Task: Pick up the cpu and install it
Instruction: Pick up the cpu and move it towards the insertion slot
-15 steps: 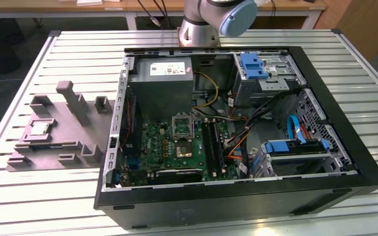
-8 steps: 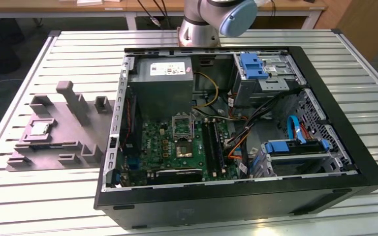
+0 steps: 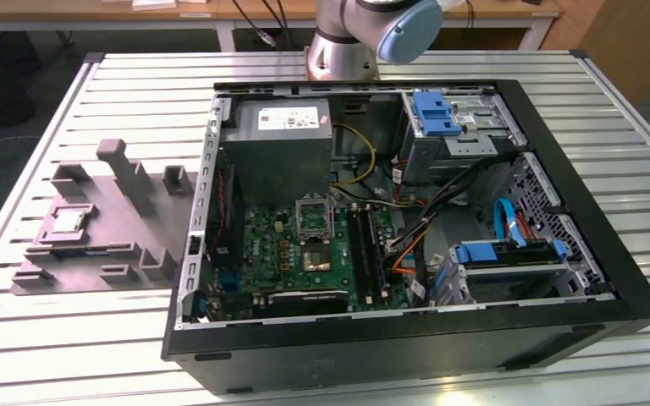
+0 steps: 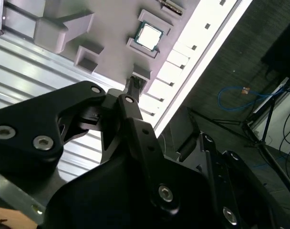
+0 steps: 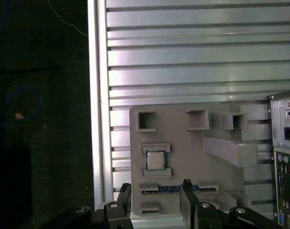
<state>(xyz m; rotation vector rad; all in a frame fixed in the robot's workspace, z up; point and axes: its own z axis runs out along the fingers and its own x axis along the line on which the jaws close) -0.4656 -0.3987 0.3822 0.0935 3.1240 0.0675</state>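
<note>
Poised near the cpu (image 5: 155,161) with tool (image 5: 155,190) partly open, empty.
Light, thin, fragile, probably slick — best pinched at opposite rim edges, above the grey fixture (image 5: 183,143).

You have open room straight above the cpu (image 5: 155,160); low fixture (image 3: 99,254) lips hem two sides, and a tall post (image 3: 133,182) stands near. Inside the case (image 3: 415,338), cables (image 3: 443,194) crowd beside the uncovered socket (image 3: 314,222).

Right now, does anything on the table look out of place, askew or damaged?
Nothing stands out. The cpu sits squarely in its recess on the grey fixture, and the open computer case lies flat on the table.
</note>
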